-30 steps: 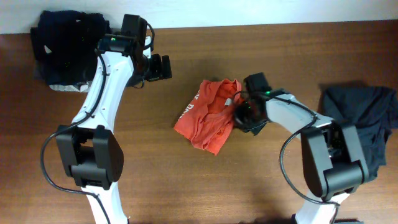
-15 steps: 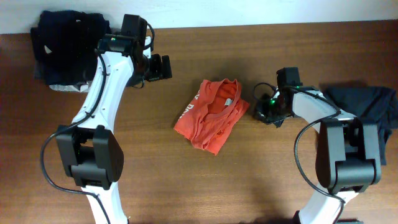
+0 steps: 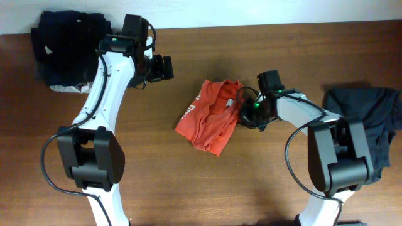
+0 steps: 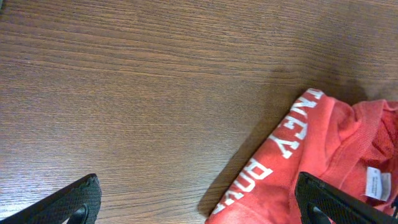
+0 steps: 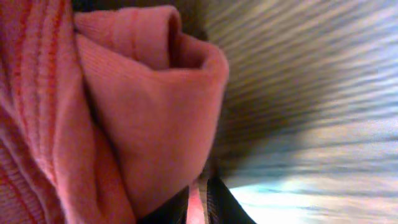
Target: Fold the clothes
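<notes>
The orange-red T-shirt lies bunched mid-table. Its white block lettering is creased and reads roughly "NEY"; the small white tag is unreadable. The right gripper pushes against the T-shirt's right edge. The left gripper hangs spread wide near the table's back edge.

The T-shirt lies on the table, garment pile to its left, lone garment to its right.
</notes>
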Controlling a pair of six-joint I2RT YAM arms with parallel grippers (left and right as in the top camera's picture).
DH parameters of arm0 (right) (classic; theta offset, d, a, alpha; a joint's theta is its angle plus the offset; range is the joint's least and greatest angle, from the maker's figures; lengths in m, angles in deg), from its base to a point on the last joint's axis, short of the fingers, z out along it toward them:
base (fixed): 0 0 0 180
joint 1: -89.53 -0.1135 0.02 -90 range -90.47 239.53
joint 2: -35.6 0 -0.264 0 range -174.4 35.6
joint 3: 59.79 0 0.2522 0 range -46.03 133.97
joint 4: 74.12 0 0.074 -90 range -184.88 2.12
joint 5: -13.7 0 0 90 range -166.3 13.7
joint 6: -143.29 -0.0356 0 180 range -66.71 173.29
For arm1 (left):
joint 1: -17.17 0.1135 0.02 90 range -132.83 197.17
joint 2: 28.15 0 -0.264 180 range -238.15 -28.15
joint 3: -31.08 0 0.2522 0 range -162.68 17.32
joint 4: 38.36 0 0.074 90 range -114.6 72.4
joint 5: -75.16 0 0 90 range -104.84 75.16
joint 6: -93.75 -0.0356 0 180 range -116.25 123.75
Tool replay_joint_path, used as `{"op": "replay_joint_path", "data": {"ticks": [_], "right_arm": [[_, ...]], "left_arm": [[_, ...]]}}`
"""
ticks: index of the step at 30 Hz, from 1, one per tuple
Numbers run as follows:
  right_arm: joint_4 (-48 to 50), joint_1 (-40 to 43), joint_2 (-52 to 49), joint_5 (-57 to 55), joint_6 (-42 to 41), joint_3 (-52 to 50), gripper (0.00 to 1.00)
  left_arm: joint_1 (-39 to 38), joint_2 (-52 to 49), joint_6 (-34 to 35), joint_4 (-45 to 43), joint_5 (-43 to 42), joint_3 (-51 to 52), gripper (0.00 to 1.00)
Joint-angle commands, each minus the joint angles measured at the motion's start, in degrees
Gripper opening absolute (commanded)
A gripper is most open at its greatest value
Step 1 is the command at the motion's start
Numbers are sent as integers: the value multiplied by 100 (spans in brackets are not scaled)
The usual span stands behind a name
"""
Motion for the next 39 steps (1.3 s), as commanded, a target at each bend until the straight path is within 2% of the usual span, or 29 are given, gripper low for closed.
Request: {"op": "replay_joint_path", "data": {"ticks": [1,6,15,26,33,37,39], "right_arm": [[256,-111,-339,103,-254,-24,16],[1045,-11,-682,407,-251,-22,15],[2179,380,-708,1027,9,107,16],[2905,-315,-708,1331,31,142,16],[2848,-184,-704,1276,52,374,13],[2439,44,-680,1268,225,619,12],[1893,146,-625,1008,448,826,12]], "left_arm": [[4,184,55,-9,-42,-96,99],[4,184,57,-9,-42,-96,99],[4,184,57,-9,-42,-96,99],[4,184,57,-9,-42,-96,99],[4,184,57,-9,-42,-96,99],[4,184,57,-9,-42,-96,99],[4,184,57,-9,-42,-96,99]]}}
